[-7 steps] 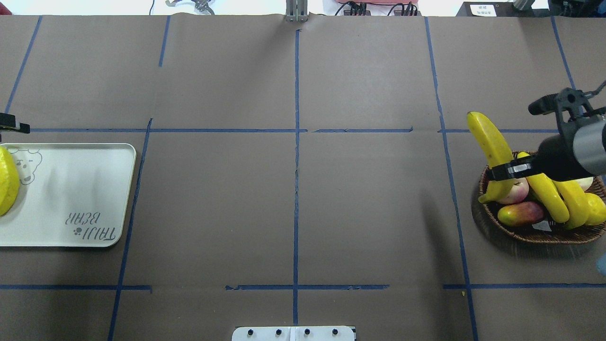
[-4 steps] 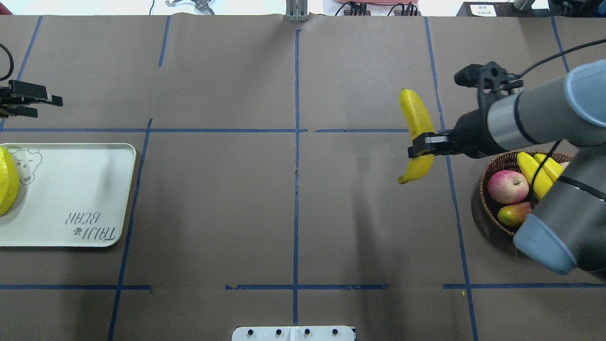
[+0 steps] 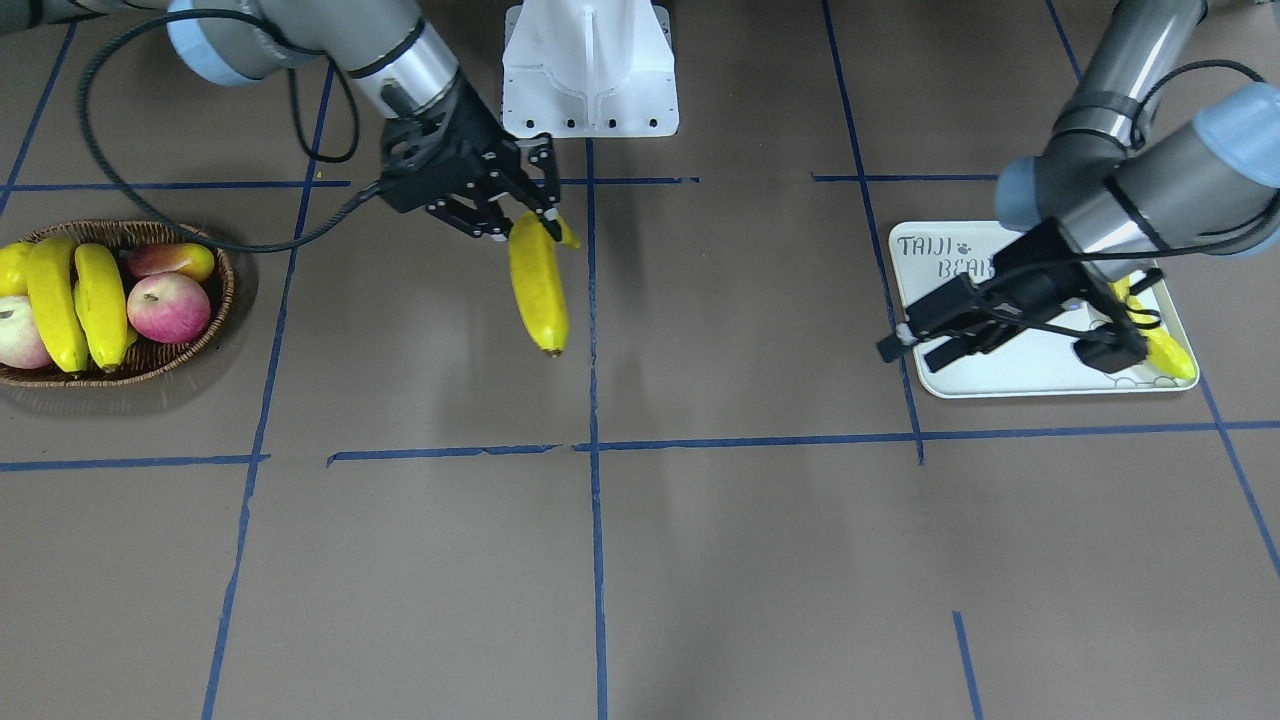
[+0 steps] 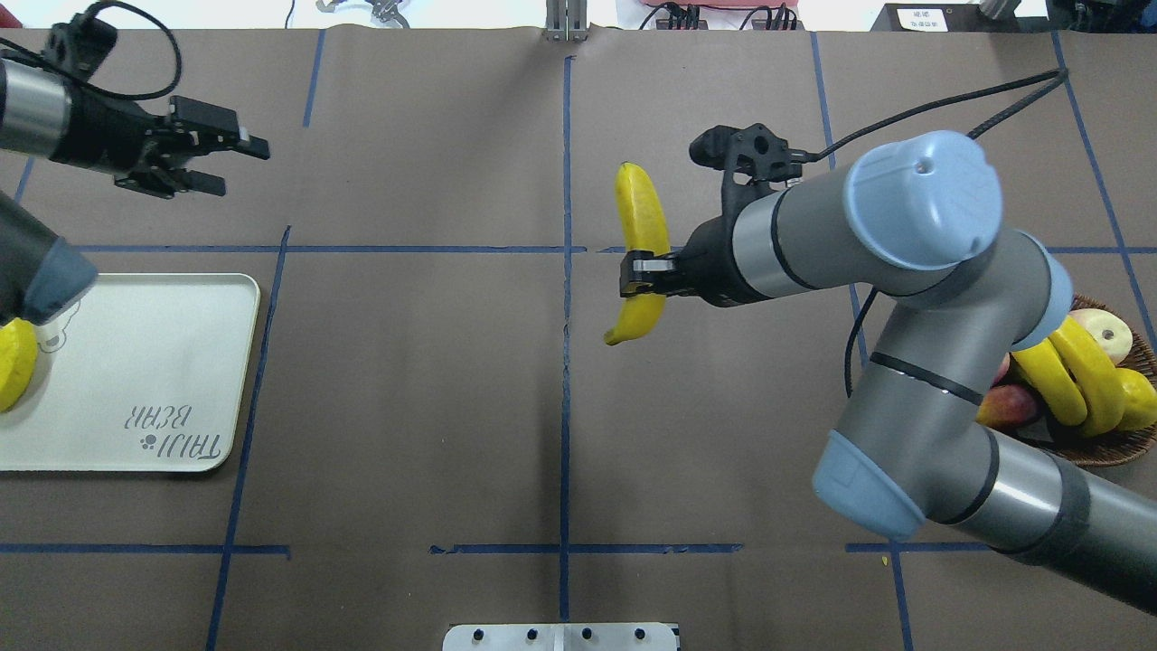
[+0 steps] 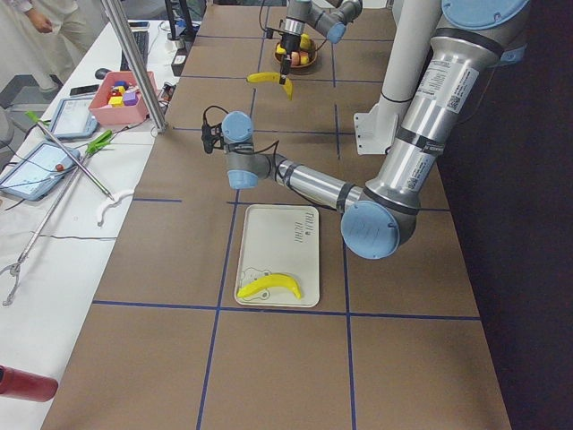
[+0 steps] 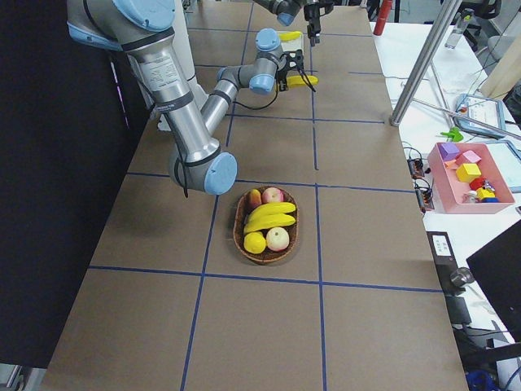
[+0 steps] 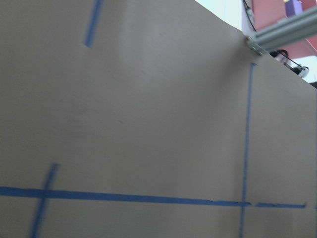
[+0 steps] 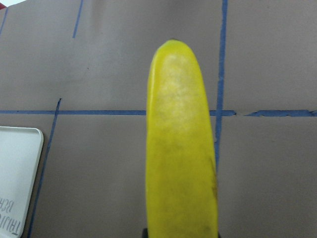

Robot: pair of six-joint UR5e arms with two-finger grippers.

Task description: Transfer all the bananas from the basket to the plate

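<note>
My right gripper (image 4: 644, 274) is shut on a yellow banana (image 4: 640, 244) and holds it above the table near the centre line; the banana fills the right wrist view (image 8: 181, 158). Two more bananas (image 4: 1067, 380) lie in the brown wicker basket (image 4: 1103, 448) at the right, partly hidden by my right arm. One banana (image 3: 1165, 345) lies at the far end of the off-white plate (image 4: 136, 362) on the left. My left gripper (image 4: 244, 167) is open and empty, above the table beyond the plate. The left wrist view shows mostly the table.
The basket (image 3: 215, 300) also holds a red apple (image 3: 168, 305), a mango, a pale apple and a small yellow fruit. The robot's white base (image 3: 590, 70) stands at the table's near edge. Blue tape lines cross the brown table.
My right gripper has lifted the banana out of the basket and carried it left to the table's middle. My left gripper has moved right, further into view.
</note>
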